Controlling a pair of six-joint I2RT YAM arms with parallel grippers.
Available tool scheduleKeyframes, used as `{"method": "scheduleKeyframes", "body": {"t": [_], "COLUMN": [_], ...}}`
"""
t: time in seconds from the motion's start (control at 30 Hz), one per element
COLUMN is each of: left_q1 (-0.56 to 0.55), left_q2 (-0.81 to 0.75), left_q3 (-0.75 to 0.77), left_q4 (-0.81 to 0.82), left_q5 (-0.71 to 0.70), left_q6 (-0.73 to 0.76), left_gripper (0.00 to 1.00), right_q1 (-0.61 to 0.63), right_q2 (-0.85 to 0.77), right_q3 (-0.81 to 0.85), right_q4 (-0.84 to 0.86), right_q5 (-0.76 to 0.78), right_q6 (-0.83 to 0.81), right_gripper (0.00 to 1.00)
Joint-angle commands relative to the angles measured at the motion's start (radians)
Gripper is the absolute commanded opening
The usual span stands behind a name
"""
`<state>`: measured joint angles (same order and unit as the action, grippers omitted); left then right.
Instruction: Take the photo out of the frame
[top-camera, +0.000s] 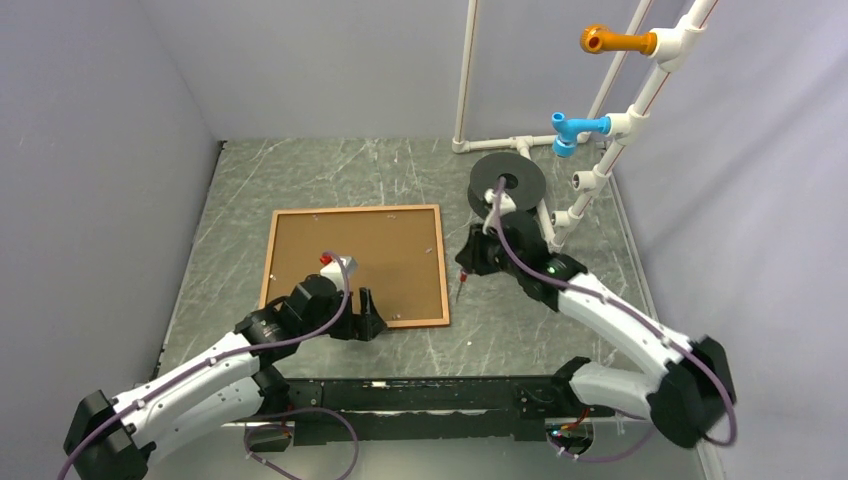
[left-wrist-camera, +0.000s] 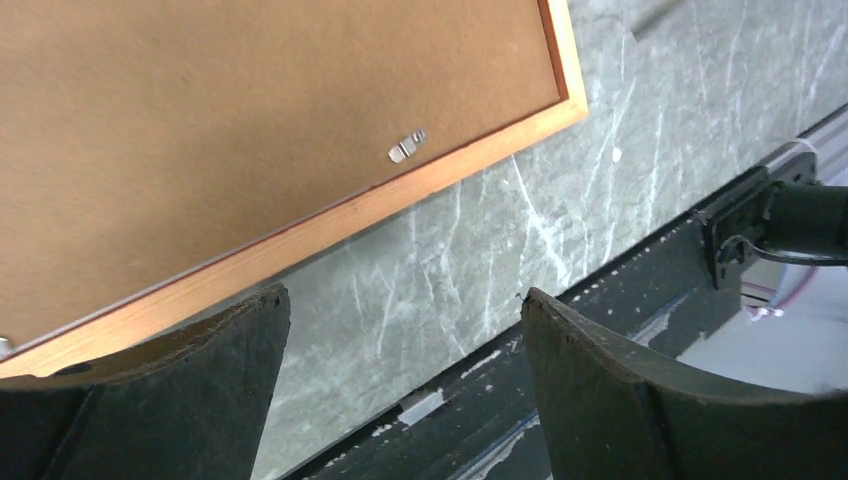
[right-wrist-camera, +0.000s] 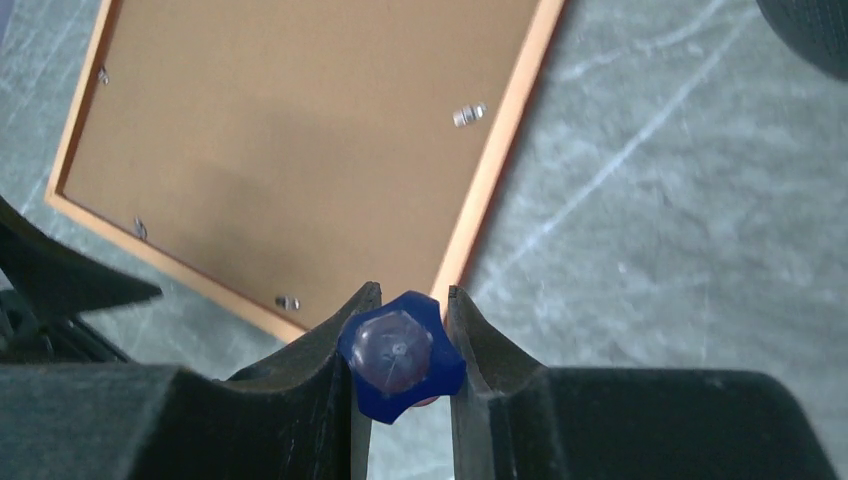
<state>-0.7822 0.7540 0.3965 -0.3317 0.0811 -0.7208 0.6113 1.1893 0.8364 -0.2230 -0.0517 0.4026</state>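
Observation:
The reddish-brown wooden frame (top-camera: 355, 209) lies face down on the marble table, with the brown fibreboard backing panel (top-camera: 385, 250) filling it. The photo is hidden under the panel. Small metal clips (left-wrist-camera: 407, 146) hold the panel at the rails. My left gripper (top-camera: 366, 318) is open and empty, low over the table by the frame's near rail (left-wrist-camera: 400, 190). My right gripper (top-camera: 470, 262) is shut on a blue-handled screwdriver (right-wrist-camera: 400, 355), just off the frame's right rail (right-wrist-camera: 500, 150); its grey shaft (top-camera: 460, 290) points down at the table.
A black disc (top-camera: 507, 183) and a white pipe rack (top-camera: 620, 125) with orange and blue pegs stand at the back right. A black mounting rail (top-camera: 440, 395) runs along the table's near edge. Grey walls enclose the left, back and right.

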Motion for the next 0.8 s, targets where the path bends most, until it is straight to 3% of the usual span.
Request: {"method": "scheduleKeyframes", "body": {"t": [0.0, 0.17, 0.33, 0.5, 0.77], "left_q1": [0.003, -0.014, -0.152, -0.202, -0.255], "left_q2": [0.001, 0.162, 0.310, 0.464, 0.631], "left_q3": [0.078, 0.165, 0.256, 0.315, 0.372], "left_q4": [-0.115, -0.136, -0.137, -0.135, -0.110], "left_q5": [-0.120, -0.128, -0.271, -0.370, -0.402], "left_q6": [0.121, 0.267, 0.410, 0.443, 0.410], "left_gripper": [0.90, 0.84, 0.82, 0.78, 0.73], "right_q1": [-0.001, -0.003, -0.003, -0.003, -0.004], "right_q2": [-0.206, -0.372, -0.448, -0.492, -0.532], "right_q3": [-0.153, -0.249, -0.276, -0.282, -0.292], "right_q4": [-0.052, -0.093, -0.137, -0.158, -0.176], "right_q5": [0.028, 0.036, 0.037, 0.040, 0.034], "right_q6": [0.043, 0.081, 0.088, 0.091, 0.098], "right_gripper": [0.00, 0.00, 0.00, 0.00, 0.00]}}
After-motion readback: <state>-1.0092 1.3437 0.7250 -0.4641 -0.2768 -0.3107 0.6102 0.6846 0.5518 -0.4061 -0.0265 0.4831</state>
